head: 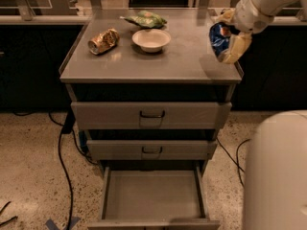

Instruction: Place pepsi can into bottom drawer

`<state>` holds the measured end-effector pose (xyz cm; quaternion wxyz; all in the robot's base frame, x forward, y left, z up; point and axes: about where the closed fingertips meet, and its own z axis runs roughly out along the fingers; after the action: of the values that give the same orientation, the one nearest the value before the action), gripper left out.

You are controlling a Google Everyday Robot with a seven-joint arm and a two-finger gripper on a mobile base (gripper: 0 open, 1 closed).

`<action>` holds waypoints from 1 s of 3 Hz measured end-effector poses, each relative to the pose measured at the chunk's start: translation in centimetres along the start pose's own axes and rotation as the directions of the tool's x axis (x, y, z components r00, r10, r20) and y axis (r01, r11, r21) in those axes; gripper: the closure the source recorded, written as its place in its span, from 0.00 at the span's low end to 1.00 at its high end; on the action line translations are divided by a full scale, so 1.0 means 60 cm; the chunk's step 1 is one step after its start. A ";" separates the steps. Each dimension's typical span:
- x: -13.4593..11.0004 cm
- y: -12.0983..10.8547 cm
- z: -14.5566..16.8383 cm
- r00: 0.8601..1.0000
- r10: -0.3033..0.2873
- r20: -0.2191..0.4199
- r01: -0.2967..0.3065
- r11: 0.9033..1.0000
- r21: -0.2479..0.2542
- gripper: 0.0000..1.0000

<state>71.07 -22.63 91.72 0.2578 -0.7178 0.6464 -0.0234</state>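
My gripper (226,36) is shut on the pepsi can (218,38), a small blue can with a red-white-blue logo. It holds the can lifted above the right front corner of the cabinet top (153,61), tilted. The yellowish fingers (238,47) wrap the can's right side. The bottom drawer (152,195) stands pulled open at the foot of the cabinet, a grey tray with a bare floor, well below and left of the can.
A gold-brown can (103,40) lies on its side at the top's left. A white bowl (151,39) and a green bag (146,19) sit mid-back. Two shut drawer fronts (151,115) are above the open drawer. My white arm body (278,171) fills the lower right. Cables (64,152) lie on the floor at left.
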 end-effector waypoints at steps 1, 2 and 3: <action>0.131 0.116 -0.079 0.997 -0.025 0.079 0.019 0.998 0.067 1.00; 0.131 0.116 -0.079 0.997 -0.025 0.079 0.019 0.998 0.067 1.00; 0.121 0.120 -0.071 0.992 -0.059 0.108 0.053 0.997 0.055 1.00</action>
<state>64.11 -31.14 90.35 0.3106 -0.7289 0.6101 -0.0080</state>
